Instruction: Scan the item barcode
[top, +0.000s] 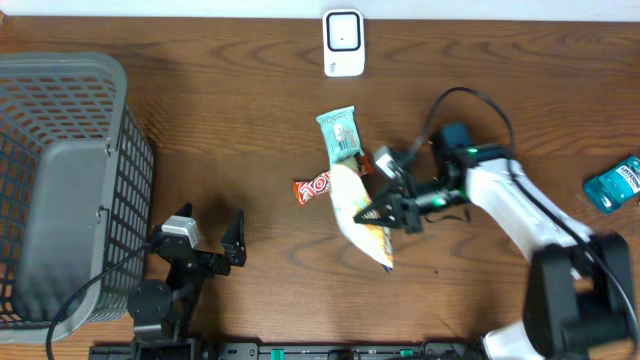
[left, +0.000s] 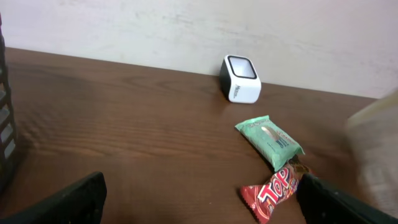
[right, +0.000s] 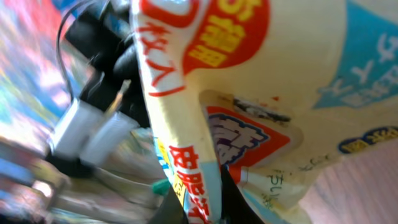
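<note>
The right arm's fingers (top: 392, 212) are clenched on the right edge of a cream-and-yellow plastic snack bag (top: 358, 215) with red and blue print. The bag hangs in the air above the middle of the dark brown wooden worktop (top: 250, 100), with its long side running from far left to near right. In the right wrist view the bag (right: 249, 93) fills the middle and right of the picture, and its edge is pinched between the dark fingers (right: 174, 208) at the bottom. A small white box-shaped scanner (top: 343, 42) with a dark window stands upright at the far edge, well apart from the bag. Between the two lies a green plastic packet (top: 340, 133), and the bag's far end covers the packet's near end as seen from above. A red wrapped candy bar (top: 312, 188) with white letters lies just left of the bag. The left arm's fingers (top: 234, 238) are spread wide with nothing between them, raised at the near left, beside a grey plastic mesh basket (top: 60, 180). From the left wrist, those fingers (left: 68, 202) frame the scanner (left: 240, 79), the green packet (left: 270, 140) and the candy bar (left: 273, 193), and the bag (left: 376, 149) is a pale blur at the right. A teal packet (top: 615, 183) lies at the far right edge.
</note>
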